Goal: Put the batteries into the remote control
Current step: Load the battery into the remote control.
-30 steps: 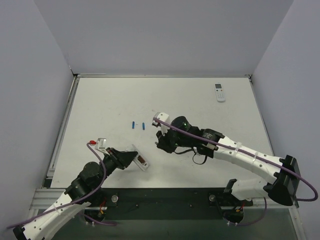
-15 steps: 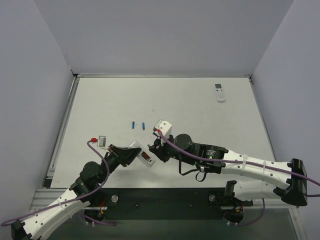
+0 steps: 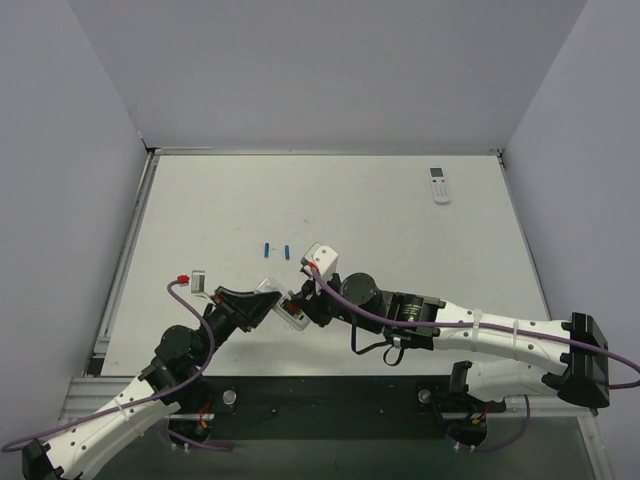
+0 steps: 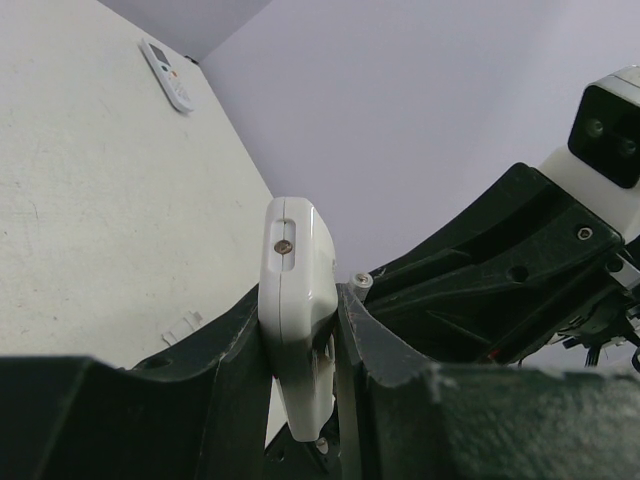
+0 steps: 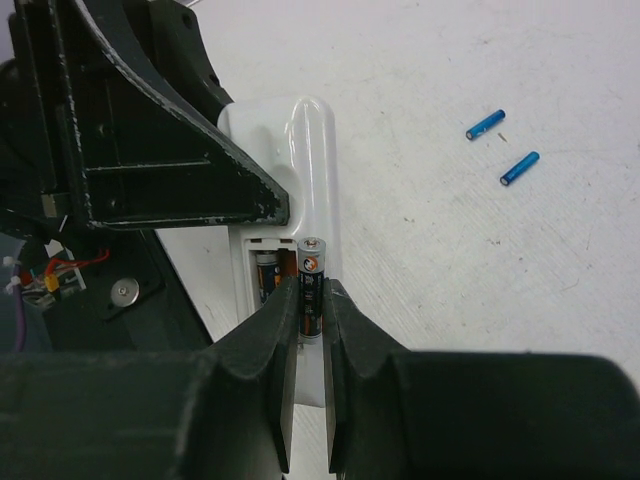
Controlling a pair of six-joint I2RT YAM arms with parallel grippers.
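My left gripper [image 3: 268, 305] is shut on the white remote [image 3: 287, 309] and holds it tilted above the table, open battery bay facing up. In the left wrist view the remote [image 4: 295, 270] sits clamped between the fingers. My right gripper [image 5: 311, 300] is shut on a dark battery with an orange mark [image 5: 311, 283], right over the bay's empty slot. A second dark battery [image 5: 266, 275] lies in the other slot. Two slim blue cylinders [image 3: 267, 249] [image 3: 287, 250] lie on the table beyond both grippers; they also show in the right wrist view [image 5: 485, 124] [image 5: 519, 168].
A second white remote [image 3: 439, 185] lies face up near the far right corner and shows in the left wrist view [image 4: 166, 75]. A small white piece [image 4: 180, 322] lies on the table by the left fingers. Grey walls close the table at back and sides.
My right gripper has moved left and toward the near edge, bringing the battery to the remote's bay. My left gripper has lifted the remote slightly up and to the right to meet it.
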